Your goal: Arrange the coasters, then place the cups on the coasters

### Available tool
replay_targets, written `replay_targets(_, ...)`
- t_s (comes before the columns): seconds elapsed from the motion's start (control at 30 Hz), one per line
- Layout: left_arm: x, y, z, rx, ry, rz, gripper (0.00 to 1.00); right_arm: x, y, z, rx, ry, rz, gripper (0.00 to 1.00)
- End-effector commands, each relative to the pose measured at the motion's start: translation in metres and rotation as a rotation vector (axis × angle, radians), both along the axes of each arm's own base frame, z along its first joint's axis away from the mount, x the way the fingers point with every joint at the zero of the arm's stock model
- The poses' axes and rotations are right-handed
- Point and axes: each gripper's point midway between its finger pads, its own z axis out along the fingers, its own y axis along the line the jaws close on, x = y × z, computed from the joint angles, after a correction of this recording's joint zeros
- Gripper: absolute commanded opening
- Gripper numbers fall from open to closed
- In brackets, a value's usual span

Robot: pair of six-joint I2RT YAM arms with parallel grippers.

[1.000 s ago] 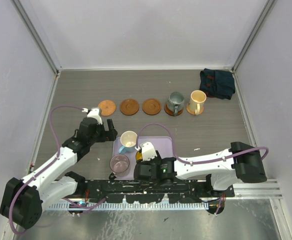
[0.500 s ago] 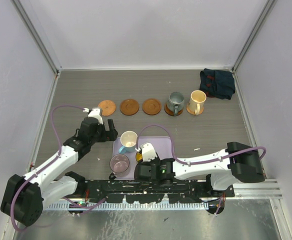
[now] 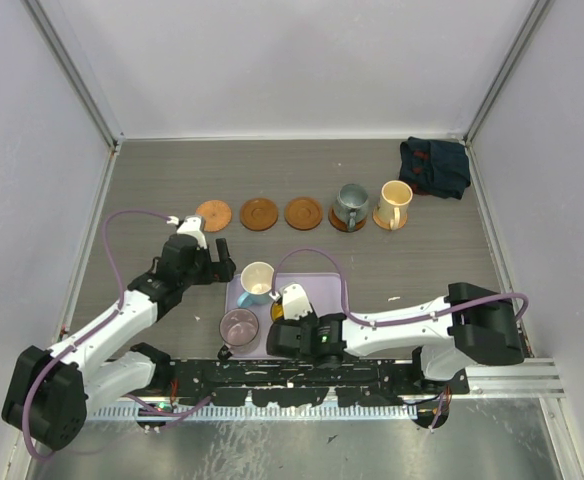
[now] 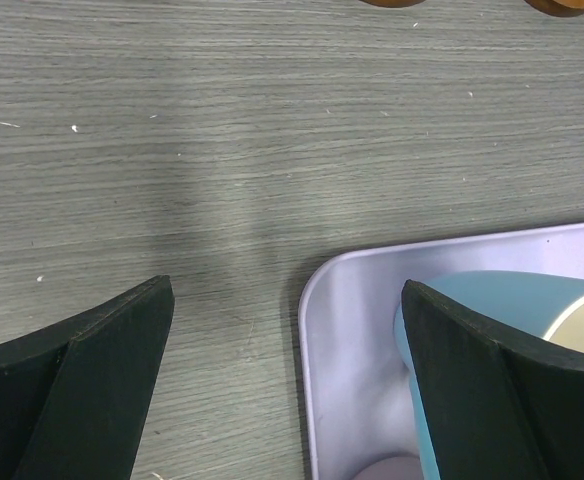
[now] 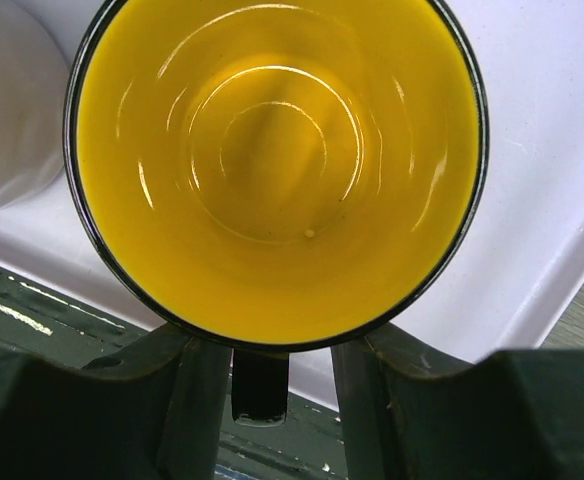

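Right hand (image 5: 272, 380) first: its fingers (image 5: 187, 400) sit either side of the dark handle of the orange-yellow cup (image 5: 272, 170), partly apart. We see a clear gap on one side, so it is not clamped yet, only straddled. The cup stands upright in the lavender tray (image 5: 532, 200), and the tray's rim runs close along its handle side, so there is little room there.

Over to the left hand (image 4: 284, 290). It is spread wide and holds nothing. One finger hangs over bare surface and the other over the tray, right beside the blue-and-white cup (image 4: 492, 310). The tray's rounded corner lies between them.

The overhead view hides most of the yellow cup under the right wrist. It does give us the purple-grey cup (image 3: 238, 326) at the tray's near left corner, close to both arms. The tray's far right corner is free.

Farther out, three bare coasters (image 3: 259, 213) lie in a row. To their right the grey-green cup (image 3: 351, 205) and the cream cup (image 3: 396, 203) each sit on a coaster of their own.

The grey wood-grain surface (image 3: 422, 260) is open between the row and the tray. A dark cloth (image 3: 434, 166) lies crumpled in the far right corner, and pale walls (image 3: 292, 60) close in three sides.
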Motion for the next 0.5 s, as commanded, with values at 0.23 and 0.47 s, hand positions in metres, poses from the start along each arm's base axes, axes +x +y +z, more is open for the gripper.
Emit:
replay_targets(0.23,0.0113,-0.0078,0.0122,-0.034,-0.059,-0.007,0.98,0.0059,0.0087,-0.0011,0.020,0.005,0.004,0.43)
replay_targets(0.47,0.0114,-0.0082,0.0123,-0.034,-0.059,-0.008,0.98,0.0082,0.0090,-0.0031,0.015,0.006,0.005,0.34)
